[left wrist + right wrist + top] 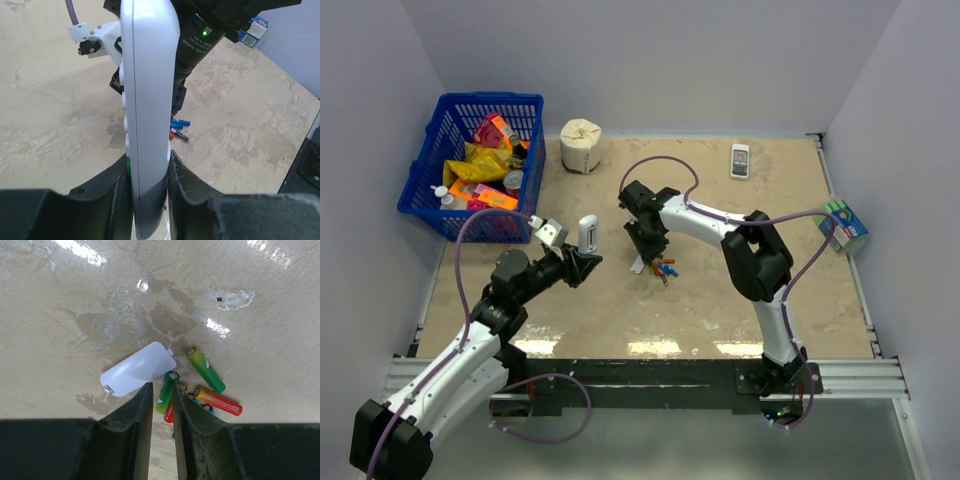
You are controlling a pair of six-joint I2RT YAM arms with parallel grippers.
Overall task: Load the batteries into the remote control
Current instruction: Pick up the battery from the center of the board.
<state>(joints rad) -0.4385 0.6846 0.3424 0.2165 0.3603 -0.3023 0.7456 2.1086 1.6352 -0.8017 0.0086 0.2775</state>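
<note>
The left arm's fingers (585, 258) are clenched on the lower end of the remote control (588, 232). It stands straight up in the air, above the table (720, 300), a bit left of the middle. From the left wrist the remote control (147, 90) shows edge-on, with its round buttons on one side and a black pad pressed on each face.

The batteries (663, 268) lie in a little heap on the table near the middle. A flat white cover (137, 368) lies just beside them. The right arm's fingers (650, 252) point down right over the heap. From the right wrist, these fingers (162, 387) are drawn close, with only a thin gap. A green battery (166, 391) sits in that gap, slanted. It is not squeezed, just lying there. A red one (169, 415) peeks out under it. A green and yellow one (205, 369) and an orange and red one (218, 401) lie loose just beside it.

A blue basket (485, 98) full of packets sits in the far left corner. A white roll (582, 145) stands beside it. A small white handset (740, 160) lies near the far edge, and a blue and green box (845, 225) rests at the right edge.
</note>
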